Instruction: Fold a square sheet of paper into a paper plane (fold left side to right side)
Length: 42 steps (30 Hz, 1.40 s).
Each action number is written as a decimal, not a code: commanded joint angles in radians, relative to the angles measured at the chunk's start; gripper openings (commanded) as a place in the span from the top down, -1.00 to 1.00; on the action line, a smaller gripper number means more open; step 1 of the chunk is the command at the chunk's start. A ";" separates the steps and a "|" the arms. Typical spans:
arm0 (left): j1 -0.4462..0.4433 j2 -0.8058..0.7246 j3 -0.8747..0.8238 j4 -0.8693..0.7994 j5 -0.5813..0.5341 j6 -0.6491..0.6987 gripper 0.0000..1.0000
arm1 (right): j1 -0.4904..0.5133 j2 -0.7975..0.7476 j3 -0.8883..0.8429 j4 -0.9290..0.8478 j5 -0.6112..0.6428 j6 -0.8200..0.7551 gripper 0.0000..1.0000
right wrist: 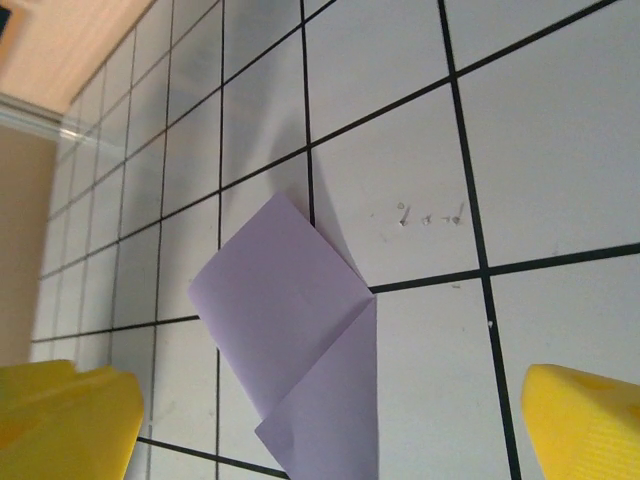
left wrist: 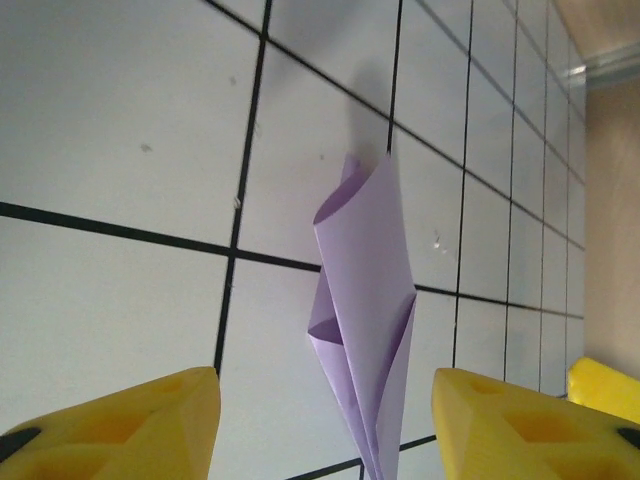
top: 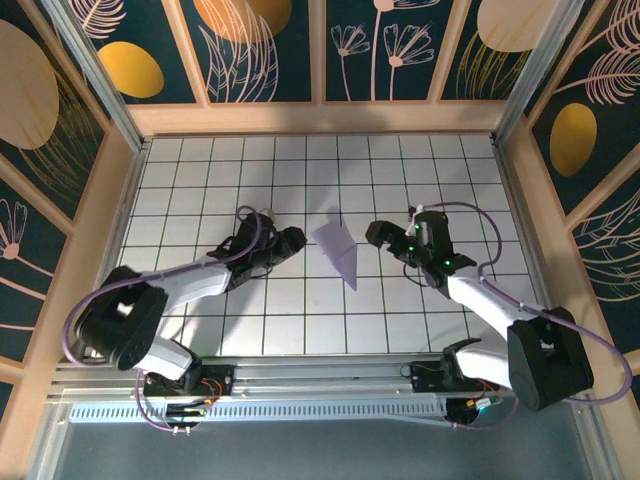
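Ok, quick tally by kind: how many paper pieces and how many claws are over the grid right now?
Folded lavender paper: 1
Claws: 2, left claw and right claw, both open
Total: 3

The paper (left wrist: 365, 330) runs off the bottom edge in both wrist views; the yellow fingers (left wrist: 130, 430) are cropped there too.

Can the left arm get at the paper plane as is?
Probably yes: the left pincer sits open beside the paper plane, facing it, with nothing between them.
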 commanded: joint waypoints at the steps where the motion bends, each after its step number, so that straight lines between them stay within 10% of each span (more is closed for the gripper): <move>1: -0.015 0.078 0.065 0.094 0.089 -0.031 -0.14 | -0.037 -0.042 -0.019 0.087 -0.096 0.054 -0.95; 12: -0.023 0.280 0.145 0.167 0.136 -0.058 -0.08 | -0.081 -0.077 -0.041 0.083 -0.127 0.044 -0.95; 26: -0.025 0.426 0.243 0.203 0.187 -0.053 0.66 | -0.114 -0.085 -0.052 0.086 -0.176 0.016 -0.95; 30: -0.025 0.382 0.214 0.203 0.167 -0.011 1.00 | -0.124 -0.079 -0.047 0.090 -0.227 -0.015 -0.95; 42: -0.022 0.052 0.031 0.295 0.349 0.359 1.00 | -0.144 0.100 0.025 0.094 -0.600 -0.282 -0.79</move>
